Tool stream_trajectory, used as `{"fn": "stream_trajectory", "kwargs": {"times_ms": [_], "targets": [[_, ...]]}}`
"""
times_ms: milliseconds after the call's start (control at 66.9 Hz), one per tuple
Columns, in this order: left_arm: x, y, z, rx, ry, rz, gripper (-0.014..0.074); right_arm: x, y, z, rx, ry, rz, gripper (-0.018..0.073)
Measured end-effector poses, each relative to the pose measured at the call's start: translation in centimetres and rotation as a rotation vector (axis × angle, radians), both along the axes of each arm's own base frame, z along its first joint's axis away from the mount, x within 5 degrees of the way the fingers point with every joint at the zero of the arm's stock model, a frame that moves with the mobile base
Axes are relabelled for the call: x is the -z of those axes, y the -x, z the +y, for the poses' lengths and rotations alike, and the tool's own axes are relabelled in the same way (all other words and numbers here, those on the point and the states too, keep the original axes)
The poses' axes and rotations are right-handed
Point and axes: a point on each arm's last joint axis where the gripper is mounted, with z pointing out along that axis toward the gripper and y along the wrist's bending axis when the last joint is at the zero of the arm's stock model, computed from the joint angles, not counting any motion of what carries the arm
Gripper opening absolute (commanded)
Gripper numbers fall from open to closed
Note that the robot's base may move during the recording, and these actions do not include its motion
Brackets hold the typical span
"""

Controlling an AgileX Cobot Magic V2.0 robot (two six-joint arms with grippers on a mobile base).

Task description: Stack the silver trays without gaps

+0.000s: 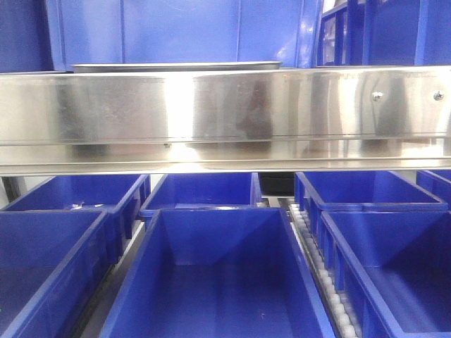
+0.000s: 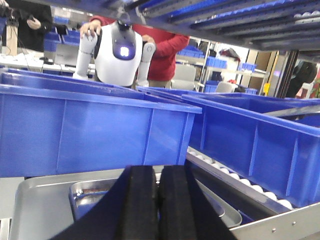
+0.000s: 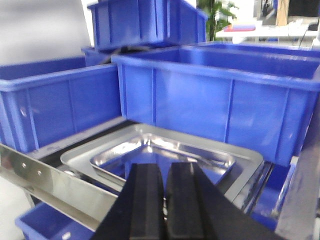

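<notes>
A shiny silver tray [image 3: 82, 156] with a wide flat rim and a mirror-like well lies on the shelf behind the steel rail. Whether a second tray is nested in it, I cannot tell. In the front view only its rim [image 1: 176, 67] shows above the rail. My right gripper [image 3: 164, 170] hovers over the tray's near side, shut, with nothing between its black pads. My left gripper [image 2: 157, 172] hangs over the same tray [image 2: 40, 205] from the other side, also shut and empty. Its pads hide the middle of the well.
A brushed-steel rail [image 1: 225, 113] with rivets runs across the shelf front. Deep blue bins [image 3: 210, 100] stand close behind the tray, and more blue bins [image 1: 218, 282] sit on the lower level. A roller track [image 2: 240, 181] runs beside the tray. A white humanoid robot [image 2: 122, 50] and a person stand far back.
</notes>
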Motion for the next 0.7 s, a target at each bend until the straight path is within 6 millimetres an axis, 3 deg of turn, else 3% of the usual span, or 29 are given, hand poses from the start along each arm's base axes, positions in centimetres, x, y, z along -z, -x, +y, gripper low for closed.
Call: {"fn": "stream_trajectory", "kwargs": {"times_ms": [269,702], "targets": [[-0.4,1.0,0.5,0.000,0.020,-0.038,-0.0007,-1.3,2.8,-1.9,0.000,-0.071,-0.105,-0.0022],[-0.4,1.0,0.5,0.000,0.021,-0.040,-0.0007,-1.5,3.1,-2.1,0.000,-0.077,-0.116,-0.0022]]}}
